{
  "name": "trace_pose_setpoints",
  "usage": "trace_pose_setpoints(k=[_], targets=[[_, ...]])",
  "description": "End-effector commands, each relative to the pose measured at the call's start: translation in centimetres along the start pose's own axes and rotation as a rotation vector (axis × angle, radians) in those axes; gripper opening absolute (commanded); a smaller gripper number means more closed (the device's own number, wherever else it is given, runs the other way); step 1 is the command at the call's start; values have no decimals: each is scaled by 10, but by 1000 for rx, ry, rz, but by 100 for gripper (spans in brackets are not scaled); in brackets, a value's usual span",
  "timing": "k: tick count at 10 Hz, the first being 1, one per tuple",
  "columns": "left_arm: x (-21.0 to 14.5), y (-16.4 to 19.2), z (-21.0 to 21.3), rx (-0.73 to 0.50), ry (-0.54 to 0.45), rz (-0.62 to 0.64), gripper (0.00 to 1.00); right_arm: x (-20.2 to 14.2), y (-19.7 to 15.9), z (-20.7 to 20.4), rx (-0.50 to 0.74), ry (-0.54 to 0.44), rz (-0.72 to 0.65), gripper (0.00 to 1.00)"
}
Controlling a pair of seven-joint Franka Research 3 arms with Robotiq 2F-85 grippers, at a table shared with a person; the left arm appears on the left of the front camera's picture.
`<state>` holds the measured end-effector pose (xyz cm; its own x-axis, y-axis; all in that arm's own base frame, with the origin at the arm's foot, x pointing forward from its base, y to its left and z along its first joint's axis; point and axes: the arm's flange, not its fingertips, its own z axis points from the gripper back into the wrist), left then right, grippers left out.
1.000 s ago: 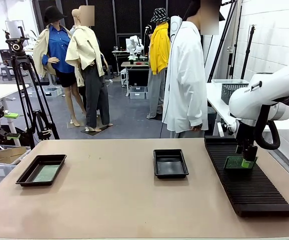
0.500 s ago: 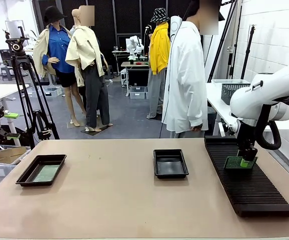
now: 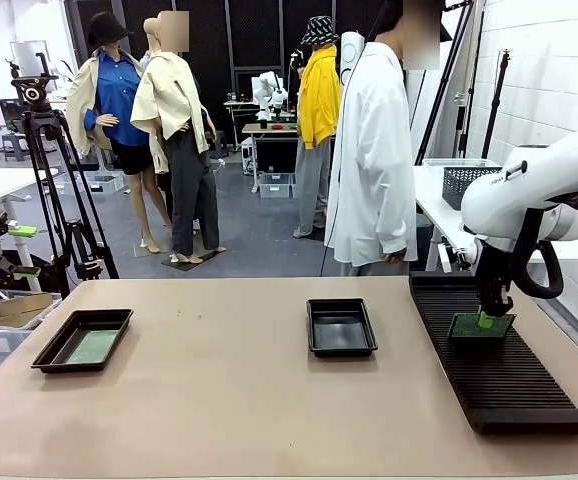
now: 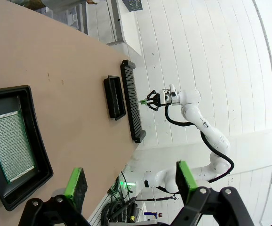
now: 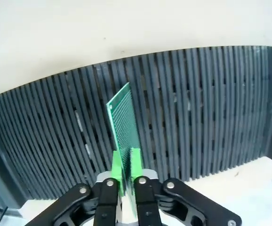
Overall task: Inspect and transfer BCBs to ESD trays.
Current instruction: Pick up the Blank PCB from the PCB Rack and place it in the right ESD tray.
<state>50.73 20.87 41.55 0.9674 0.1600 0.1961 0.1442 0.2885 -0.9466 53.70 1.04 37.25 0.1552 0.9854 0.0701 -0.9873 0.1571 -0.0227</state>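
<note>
The right gripper (image 3: 488, 318) is seen at the right side of the table (image 3: 219, 410), clamped on the top edge of an upright board (image 5: 123, 120), a thin green circuit board pinched between the two green pads (image 5: 135, 162). The board's lower edge is down at the ribs of a long black rack (image 3: 504, 385) that runs along the table's right edge; whether it is seated in a slot cannot be told. Bare ribs are shown on either side of the board, both toward the near end and toward the far end of the rack. A middle tray (image 3: 341, 352), black and shallow, is set just left of the rack, apart from it by a strip of bare table, and its floor is bare. A wide stretch of open tabletop lies between it and the left tray (image 3: 69, 369), which is placed near the table's left edge. A flat board (image 3: 91, 347) is laid on that tray's floor, with a narrow margin of black showing inside the rim. The left gripper (image 4: 130, 181) is held above the table near the left tray, fingers spread wide with nothing between them. A person (image 3: 372, 160) in a white coat is standing at the far edge.
</note>
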Motion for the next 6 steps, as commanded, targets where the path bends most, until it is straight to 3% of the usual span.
trace_pose_setpoints(k=[1, 6], targets=[[2, -3, 0, 9, -5, 12, 100, -5, 2, -7, 35, -27, 16, 0], [2, -3, 0, 9, -5, 12, 100, -6, -5, -5, 67, -40, 2, 0]])
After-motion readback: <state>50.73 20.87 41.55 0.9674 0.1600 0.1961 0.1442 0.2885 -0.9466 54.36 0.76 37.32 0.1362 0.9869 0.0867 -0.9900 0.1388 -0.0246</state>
